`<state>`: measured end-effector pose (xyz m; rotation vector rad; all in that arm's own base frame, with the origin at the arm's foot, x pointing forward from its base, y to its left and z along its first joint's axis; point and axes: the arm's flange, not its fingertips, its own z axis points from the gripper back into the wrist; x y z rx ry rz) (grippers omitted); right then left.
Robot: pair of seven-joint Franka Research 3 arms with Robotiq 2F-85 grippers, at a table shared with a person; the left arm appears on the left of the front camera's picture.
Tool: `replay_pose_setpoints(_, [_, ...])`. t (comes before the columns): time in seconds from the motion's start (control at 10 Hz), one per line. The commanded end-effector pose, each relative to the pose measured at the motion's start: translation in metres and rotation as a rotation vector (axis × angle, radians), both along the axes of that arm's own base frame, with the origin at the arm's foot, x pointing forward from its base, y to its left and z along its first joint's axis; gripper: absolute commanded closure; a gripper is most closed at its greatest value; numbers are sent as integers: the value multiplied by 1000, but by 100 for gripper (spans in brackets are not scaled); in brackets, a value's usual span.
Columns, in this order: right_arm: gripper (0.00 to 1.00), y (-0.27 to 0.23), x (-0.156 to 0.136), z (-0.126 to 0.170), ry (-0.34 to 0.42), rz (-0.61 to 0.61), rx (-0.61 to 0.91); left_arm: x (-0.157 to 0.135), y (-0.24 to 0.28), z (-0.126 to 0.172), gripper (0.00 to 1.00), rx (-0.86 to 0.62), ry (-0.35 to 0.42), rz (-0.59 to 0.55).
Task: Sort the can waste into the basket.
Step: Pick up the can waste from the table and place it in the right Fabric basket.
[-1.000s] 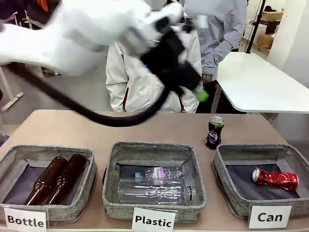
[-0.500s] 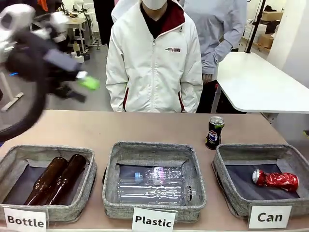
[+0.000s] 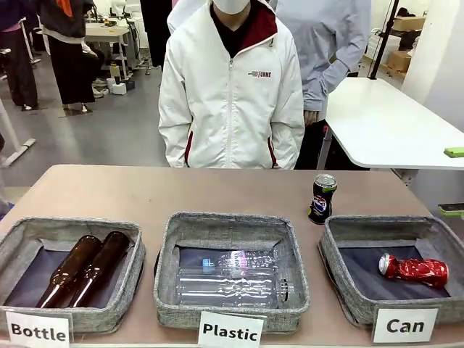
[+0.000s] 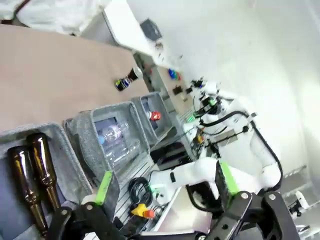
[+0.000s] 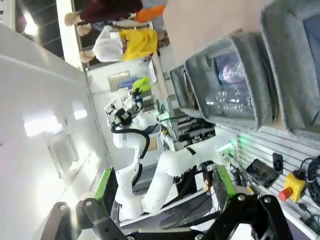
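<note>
The red can (image 3: 413,269) lies on its side in the "Can" basket (image 3: 341,270) at the table's (image 3: 145,192) right end. The dark can (image 3: 322,198) stands upright on the table just beyond that basket's far left corner, outside it. Two brown bottles (image 3: 83,270) lie in the "Bottle" basket (image 3: 130,268), clear plastic bottles (image 3: 232,279) in the "Plastic" basket (image 3: 165,279). A person (image 3: 230,94) stands at the far side. The left pincer (image 4: 165,187) and right pincer (image 5: 162,185) are both spread wide, holding nothing, off the table.
</note>
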<state>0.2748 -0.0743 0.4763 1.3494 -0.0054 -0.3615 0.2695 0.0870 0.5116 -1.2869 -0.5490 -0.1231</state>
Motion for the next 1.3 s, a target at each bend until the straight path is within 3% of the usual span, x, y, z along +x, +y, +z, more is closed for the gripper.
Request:
replay_pose_setpoints(0.0, [0, 5, 0, -2, 20, 27, 17, -13, -27, -69, 0, 59, 128, -24])
replay_pose_setpoints(0.1, [0, 5, 0, -2, 20, 27, 17, 0, 0, 0, 0, 0, 0, 0])
replay_pose_setpoints(0.9, [0, 3, 0, -2, 12, 19, 9, 0, 0, 0, 0, 0, 0, 0])
replay_pose_setpoints(1.0, [0, -9, -22, 15, -64, -2, -65, 0, 0, 0, 0, 0, 0, 0])
replay_pose_setpoints(1.2, [0, -11, 25, 11, -410, 188, -263, 0, 0, 0, 0, 0, 0, 0])
